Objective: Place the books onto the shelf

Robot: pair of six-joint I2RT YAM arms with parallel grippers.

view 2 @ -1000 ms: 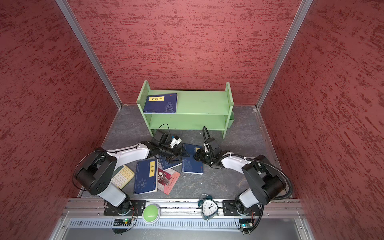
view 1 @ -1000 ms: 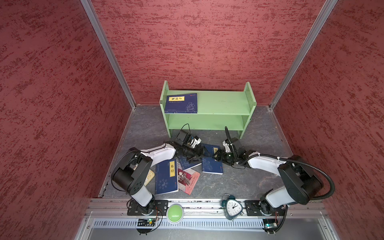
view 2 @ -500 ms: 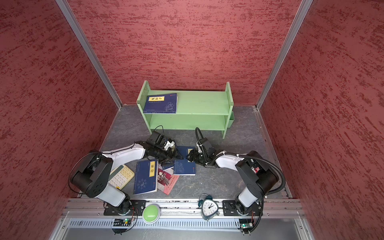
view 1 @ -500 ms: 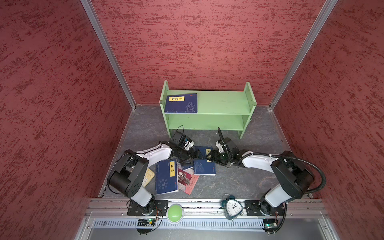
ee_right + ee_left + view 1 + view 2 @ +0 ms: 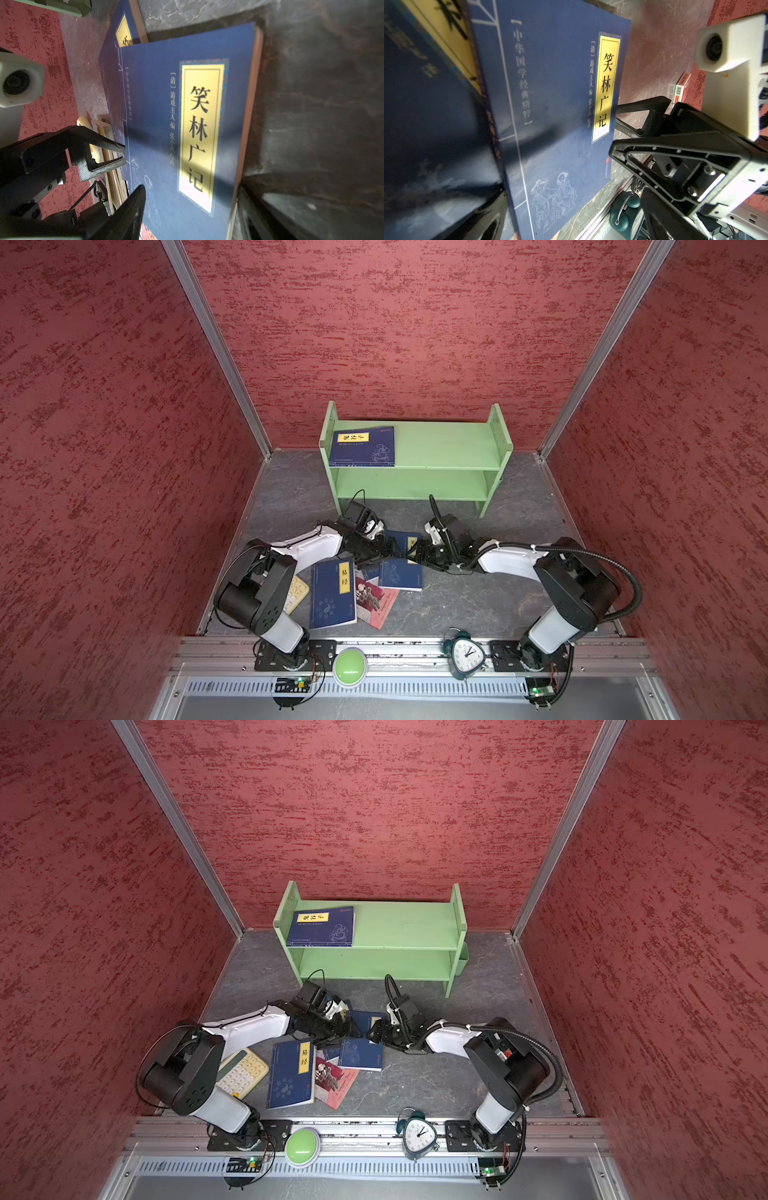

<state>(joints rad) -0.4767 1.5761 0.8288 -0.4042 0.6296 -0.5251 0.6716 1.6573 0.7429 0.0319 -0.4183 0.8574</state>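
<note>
The navy book [image 5: 401,574] at your grippers' tips lay face up on the grey marbled floor [image 5: 457,605] in front of the light green wooden shelf [image 5: 449,443]. Its long axis ran toward the shelf, with the yellow title label at that end (white line-drawn figures filled the other). Your left gripper [image 5: 382,549] stood spread wide, one pebbled black finger [image 5: 104,143] seemingly touching the matte cover's long edge. Your right gripper [image 5: 613,134] stood partly parted at the label-side edge; whether it touched the book I could not tell. A second navy book [image 5: 405,539] lay just to the left, partly under the first, and a large navy book [image 5: 332,593] and the red-pink book [image 5: 376,601] lay beside them. A fourth navy book [image 5: 361,445] lay flat at the left end of the top tier, lengthwise along it.
</note>
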